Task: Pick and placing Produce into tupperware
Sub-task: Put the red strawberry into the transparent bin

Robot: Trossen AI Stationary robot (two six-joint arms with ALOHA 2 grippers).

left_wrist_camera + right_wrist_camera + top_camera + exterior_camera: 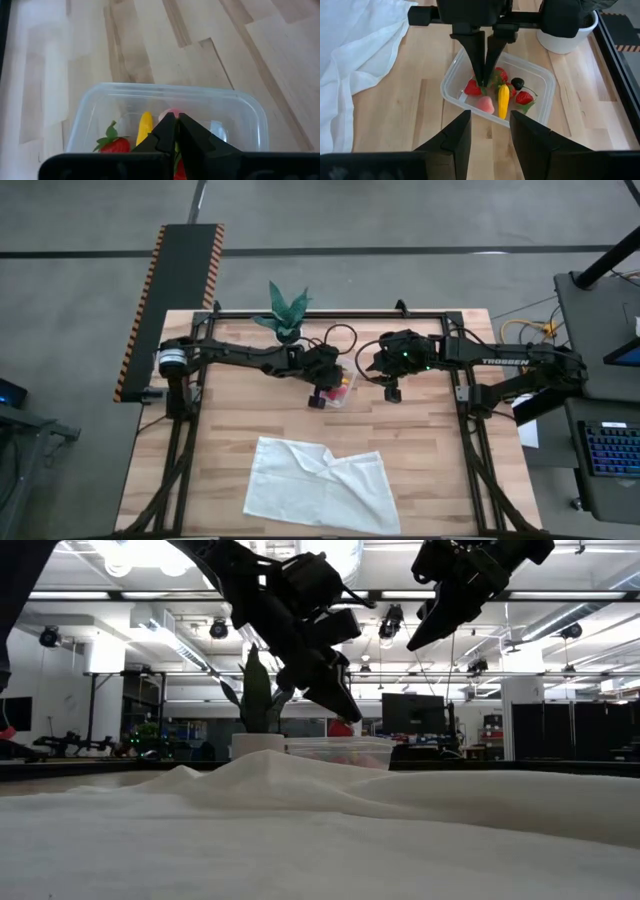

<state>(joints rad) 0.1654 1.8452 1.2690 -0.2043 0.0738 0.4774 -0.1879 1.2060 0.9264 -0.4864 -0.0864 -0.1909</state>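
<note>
The clear tupperware point(540, 107) stands on the wooden table, between the plant pot and the white cloth. In it lie red strawberries point(524, 97), a yellow piece point(503, 100), a pink piece point(485, 104) and a dark berry point(517, 83). My left gripper point(484, 81) reaches down over the tupperware with its fingers shut. Its tips stand by a strawberry point(472, 89) and green leaves. My right gripper point(490, 120) hangs open above the table, to the right of the tupperware point(345, 392), with nothing between its fingers. My left gripper's shut fingertips point(170, 125) slant down from the table's left over the tupperware, right at a strawberry's green leaves point(493, 80). I cannot tell whether they touch or hold the strawberry; the fingers hide the spot.
A white pot point(565, 42) with a green plant point(285, 310) stands just beyond the tupperware, at the far edge. A crumpled white cloth point(320, 485) covers the near middle of the table. Bare wood lies to the left and right of the tupperware.
</note>
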